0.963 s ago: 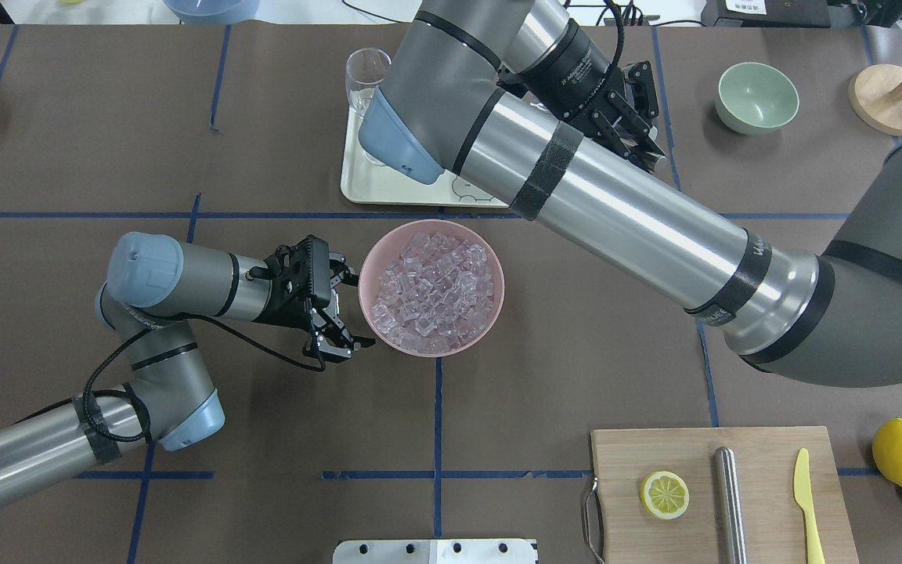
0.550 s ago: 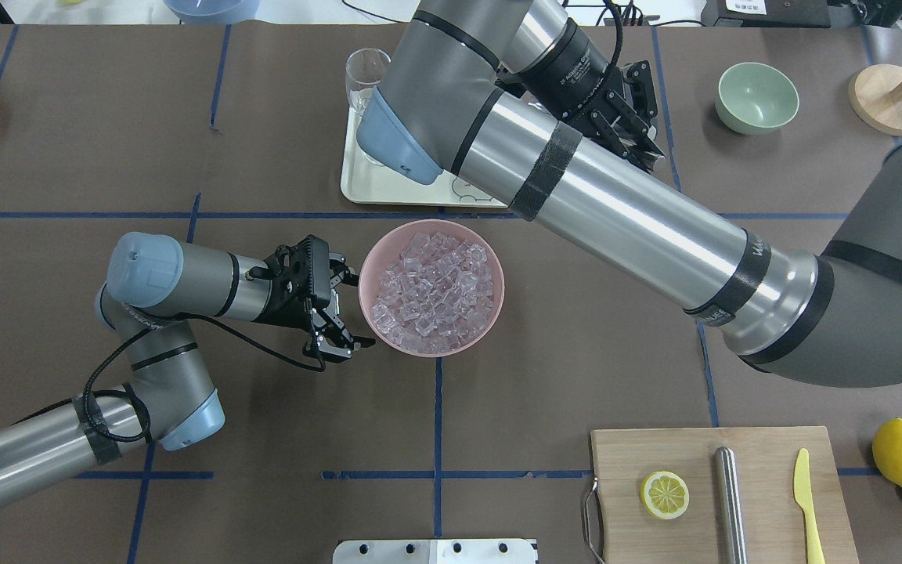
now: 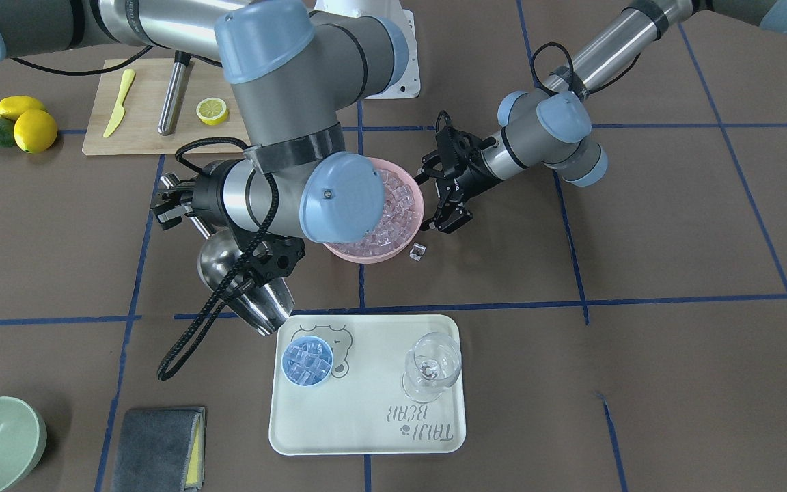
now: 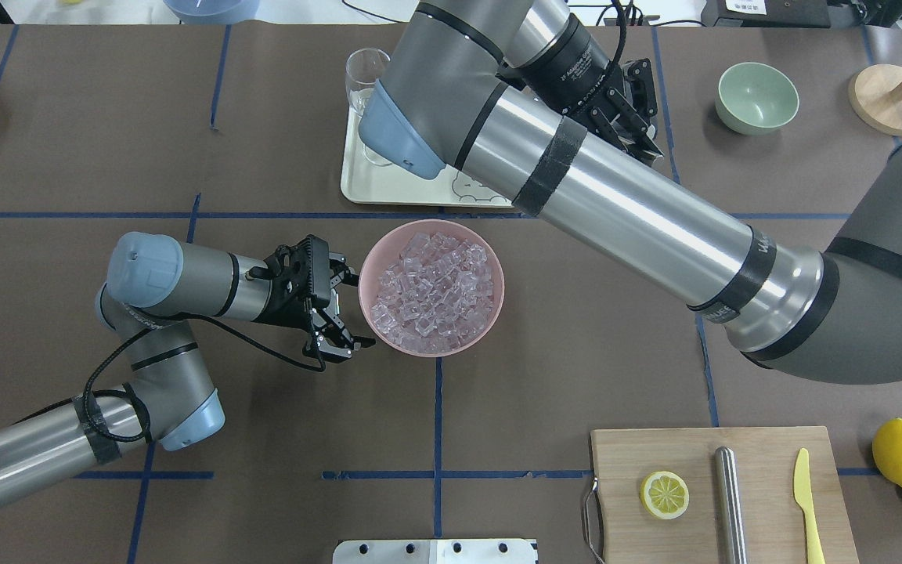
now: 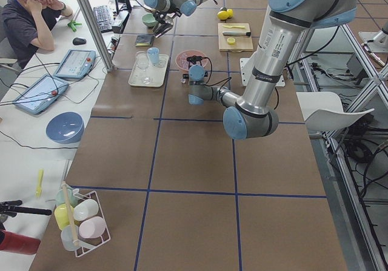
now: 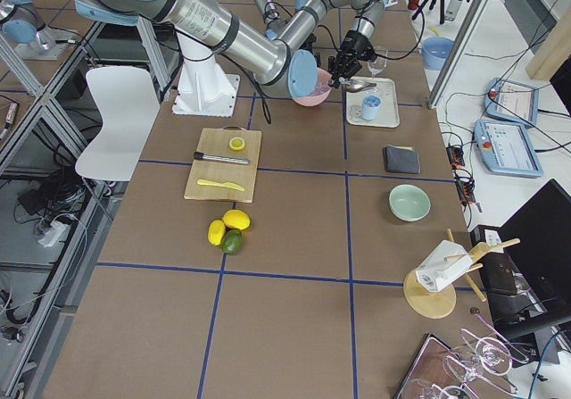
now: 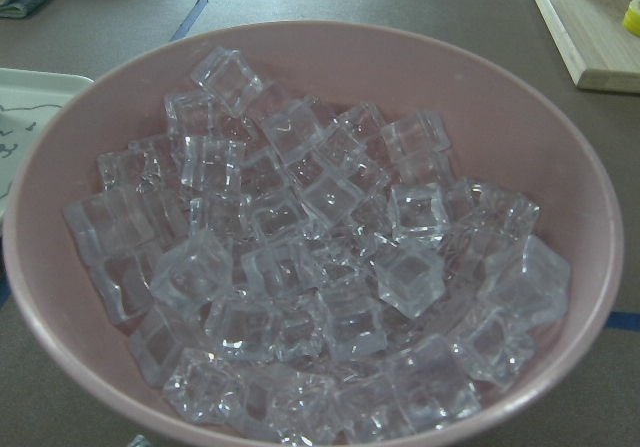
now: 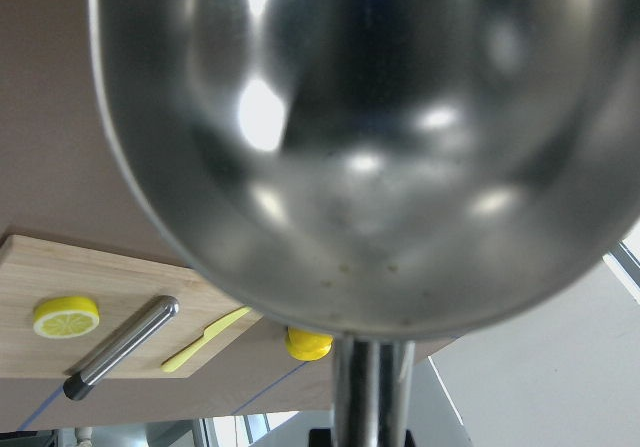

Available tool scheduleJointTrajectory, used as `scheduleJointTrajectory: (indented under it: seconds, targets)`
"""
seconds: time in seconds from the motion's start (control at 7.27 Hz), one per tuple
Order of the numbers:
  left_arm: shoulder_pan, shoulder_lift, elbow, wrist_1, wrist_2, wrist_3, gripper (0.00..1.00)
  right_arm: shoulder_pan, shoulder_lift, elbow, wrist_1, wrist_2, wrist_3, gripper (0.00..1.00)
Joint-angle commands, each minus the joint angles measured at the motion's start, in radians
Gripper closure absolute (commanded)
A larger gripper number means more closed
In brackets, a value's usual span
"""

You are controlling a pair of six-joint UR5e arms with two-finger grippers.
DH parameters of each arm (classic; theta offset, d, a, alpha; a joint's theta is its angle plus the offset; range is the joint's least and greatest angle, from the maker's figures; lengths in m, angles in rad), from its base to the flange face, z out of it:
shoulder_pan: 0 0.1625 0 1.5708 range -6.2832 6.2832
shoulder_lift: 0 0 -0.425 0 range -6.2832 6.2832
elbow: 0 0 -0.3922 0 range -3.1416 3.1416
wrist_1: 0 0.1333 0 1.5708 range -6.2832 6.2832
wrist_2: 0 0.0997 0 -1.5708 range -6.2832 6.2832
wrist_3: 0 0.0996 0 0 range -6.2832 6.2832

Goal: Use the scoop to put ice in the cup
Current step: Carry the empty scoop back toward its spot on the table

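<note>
The ice [image 7: 310, 257] is heaped in a pink bowl [image 4: 373, 258] at mid-table. My left gripper [image 4: 357, 309] stands open at that bowl's left rim, both fingers outside it, holding nothing. My right gripper [image 3: 178, 205] is shut on the rod handle of the steel scoop [image 3: 264, 304]. The scoop hangs tilted just beside the tray's corner, and its trough [image 8: 350, 137] looks empty in the right wrist view. The light-blue cup [image 3: 307, 360] stands on the tray with several cubes in it. In the overhead view the cup is hidden under my right arm.
A cream tray [image 3: 366, 417] also carries a clear stemmed glass [image 3: 432, 365]. One loose cube [image 3: 419, 251] lies on the table by the bowl. A cutting board [image 4: 701, 501] with a lemon slice, steel cylinder and yellow knife is nearby, as are a green bowl [image 4: 756, 98] and a grey cloth [image 3: 158, 447].
My right arm's wrist has shifted slightly away from the tray's middle with the scoop. The left arm and the pink bowl have not moved.
</note>
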State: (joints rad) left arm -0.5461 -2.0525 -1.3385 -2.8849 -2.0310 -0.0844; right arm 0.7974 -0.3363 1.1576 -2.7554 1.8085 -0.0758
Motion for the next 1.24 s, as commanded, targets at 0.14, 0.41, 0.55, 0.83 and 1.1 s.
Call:
scheduleJointTrajectory:
  seconds: [0.14, 0.41, 0.55, 0.83, 1.1]
  targets:
    - [0.0, 0.0, -0.001, -0.001, 0.0, 0.0, 0.0, 0.075, -0.094, 0.139, 0.011, 0.15, 0.016, 1.0]
    - [0.0, 0.0, -0.002, -0.001, 0.0, 0.0, 0.0, 0.118, -0.206, 0.279, 0.025, 0.227, 0.017, 1.0]
    - [0.0, 0.0, -0.002, -0.001, 0.0, 0.0, 0.0, 0.123, -0.243, 0.319, 0.025, 0.238, 0.057, 1.0]
    - [0.0, 0.0, -0.002, -0.001, 0.0, 0.0, 0.0, 0.131, -0.524, 0.635, 0.122, 0.325, 0.213, 1.0]
    - [0.0, 0.0, -0.002, -0.001, 0.0, 0.0, 0.0, 0.131, -0.74, 0.779, 0.317, 0.386, 0.428, 1.0]
